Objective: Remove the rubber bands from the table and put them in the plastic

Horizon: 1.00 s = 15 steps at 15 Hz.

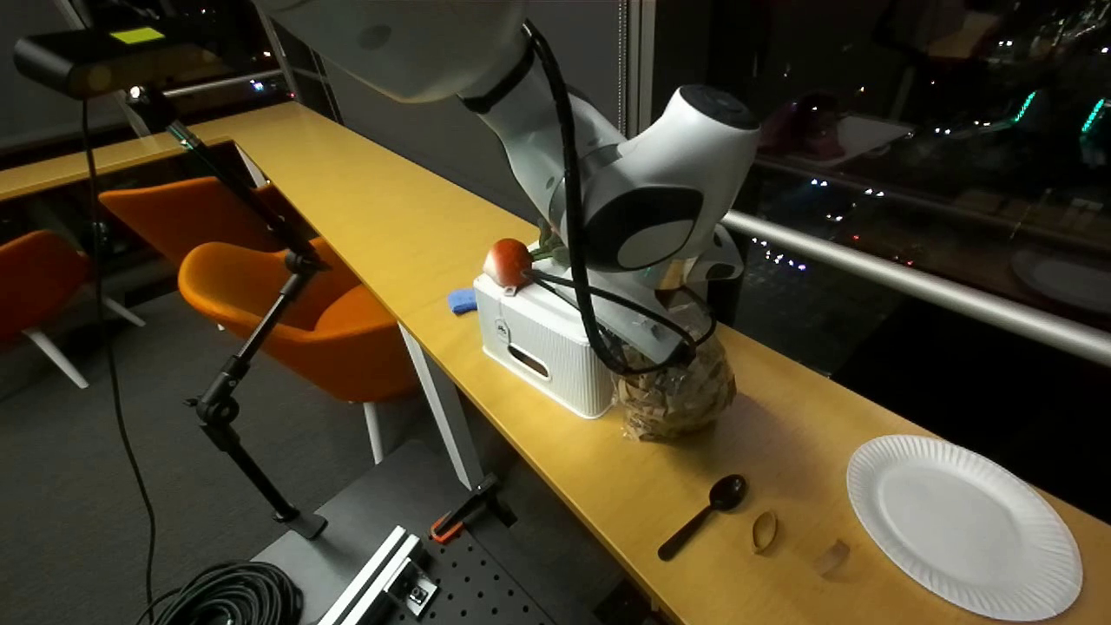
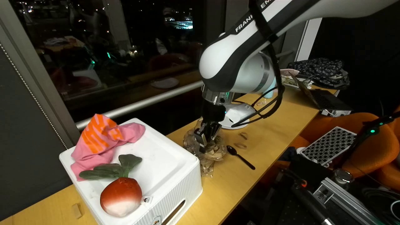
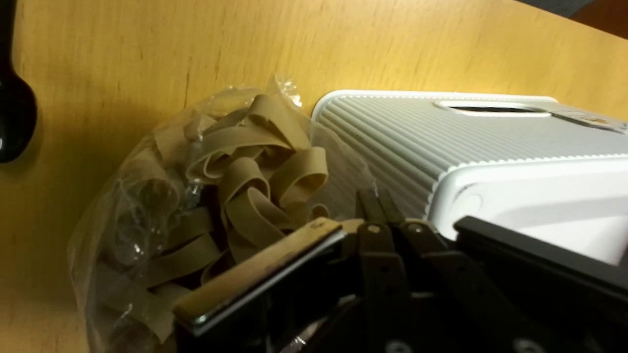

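Two loose tan rubber bands lie on the light-wood table (image 1: pixel 807 438) beside the black spoon. One band (image 1: pixel 765 531) is an upright-looking loop and the other band (image 1: pixel 832 557) is blurred. Both bands also show in an exterior view (image 2: pixel 243 135) (image 2: pixel 240 145). The plastic (image 1: pixel 673 404) is a clear bag full of tan bands, standing against the white box; it fills the left of the wrist view (image 3: pixel 142 235). My gripper (image 3: pixel 374 206) has its fingertips together, with the bag's thin edge running between them. It is over the bag in an exterior view (image 2: pixel 204 147).
The white box (image 1: pixel 547 356) stands next to the bag. A toy radish (image 2: pixel 121 197) and a pink cloth (image 2: pixel 103 140) lie on it. The black spoon (image 1: pixel 707 512) and a white plate (image 1: pixel 963 525) are on the table. A tan piece (image 2: pixel 76 211) lies behind the box.
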### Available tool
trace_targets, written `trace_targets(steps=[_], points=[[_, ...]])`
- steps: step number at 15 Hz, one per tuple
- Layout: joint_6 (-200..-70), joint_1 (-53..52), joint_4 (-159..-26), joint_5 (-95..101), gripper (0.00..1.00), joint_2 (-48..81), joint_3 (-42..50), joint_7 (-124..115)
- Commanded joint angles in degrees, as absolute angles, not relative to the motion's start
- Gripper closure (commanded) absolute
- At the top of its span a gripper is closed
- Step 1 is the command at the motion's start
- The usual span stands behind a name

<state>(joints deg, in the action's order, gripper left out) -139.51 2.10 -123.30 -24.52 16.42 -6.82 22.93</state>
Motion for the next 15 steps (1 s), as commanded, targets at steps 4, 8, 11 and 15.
trace_targets(steps=[4,8,11,15], points=[[-140.4,2.7,-122.2,-25.1,1.0,16.0,-7.6,23.8],[-140.1,2.5,-120.0,-24.6,1.0,16.4,-7.6,23.4],[-139.7,2.0,-117.7,-24.5,1.0,17.2,-8.1,23.2],[-139.4,1.2,-114.9,-23.6,1.0,17.9,-8.8,22.5]])
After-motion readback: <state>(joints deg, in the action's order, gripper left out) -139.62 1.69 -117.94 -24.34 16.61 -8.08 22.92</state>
